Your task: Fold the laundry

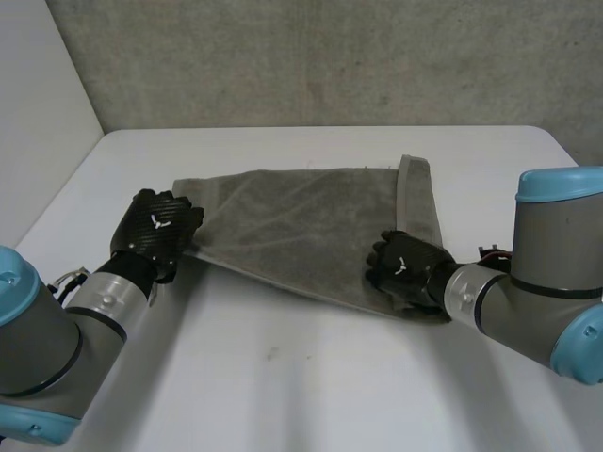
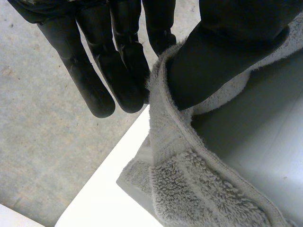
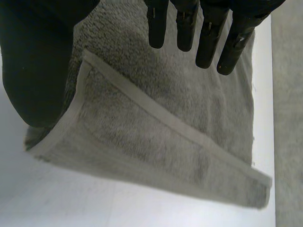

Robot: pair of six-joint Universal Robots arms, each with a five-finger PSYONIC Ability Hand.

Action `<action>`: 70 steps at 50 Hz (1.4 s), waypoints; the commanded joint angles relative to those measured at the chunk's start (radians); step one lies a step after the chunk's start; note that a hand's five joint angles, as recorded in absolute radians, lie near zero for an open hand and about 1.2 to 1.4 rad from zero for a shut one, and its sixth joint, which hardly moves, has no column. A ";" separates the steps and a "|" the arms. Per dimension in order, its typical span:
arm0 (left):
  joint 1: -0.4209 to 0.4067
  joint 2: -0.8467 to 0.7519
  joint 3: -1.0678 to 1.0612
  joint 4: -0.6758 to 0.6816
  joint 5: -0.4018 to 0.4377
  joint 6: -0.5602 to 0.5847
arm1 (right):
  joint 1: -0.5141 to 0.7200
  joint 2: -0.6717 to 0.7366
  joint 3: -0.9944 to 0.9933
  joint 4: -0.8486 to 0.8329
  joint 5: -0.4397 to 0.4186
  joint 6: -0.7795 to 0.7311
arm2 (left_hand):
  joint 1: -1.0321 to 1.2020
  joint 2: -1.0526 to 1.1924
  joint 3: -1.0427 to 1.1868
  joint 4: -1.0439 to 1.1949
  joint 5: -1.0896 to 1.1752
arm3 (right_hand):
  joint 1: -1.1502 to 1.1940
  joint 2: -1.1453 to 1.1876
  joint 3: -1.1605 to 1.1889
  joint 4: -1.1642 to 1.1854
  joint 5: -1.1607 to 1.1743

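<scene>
A grey towel (image 1: 301,221) lies partly folded on the white table (image 1: 311,377), with a hemmed strip turned up at its far right. My left hand (image 1: 155,231) is at the towel's left corner. In the left wrist view the towel's hem (image 2: 163,118) runs between that hand's thumb (image 2: 227,47) and its fingers (image 2: 113,71), pinched there and lifted off the table. My right hand (image 1: 407,268) rests at the towel's near right edge. Its fingers (image 3: 187,23) are straight and spread above the towel (image 3: 156,123), and its thumb (image 3: 33,71) stands beside a folded-over hem.
A grey wall (image 1: 311,56) rises behind the table's far edge. The table's left edge (image 2: 109,184) runs along a white wall beyond my left hand. Bare white tabletop lies in front of the towel, between my arms.
</scene>
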 commanded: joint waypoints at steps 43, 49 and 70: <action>0.036 0.000 0.000 0.000 0.000 0.000 | -0.229 -0.002 0.052 0.003 -0.007 -0.082 | 0.222 0.180 0.181 0.179 0.193 | 0.398 0.336 0.332 0.332 0.326; 0.036 0.000 0.000 0.000 0.000 0.000 | -0.251 0.001 0.098 -0.025 -0.015 -0.070 | 0.222 0.180 0.181 0.179 0.193 | 0.439 0.377 0.373 0.373 0.367; 0.036 0.000 -0.002 0.000 -0.002 0.000 | -0.261 -0.024 0.212 -0.163 -0.010 0.251 | 0.222 0.180 0.181 0.179 0.193 | 0.453 0.392 0.387 0.387 0.382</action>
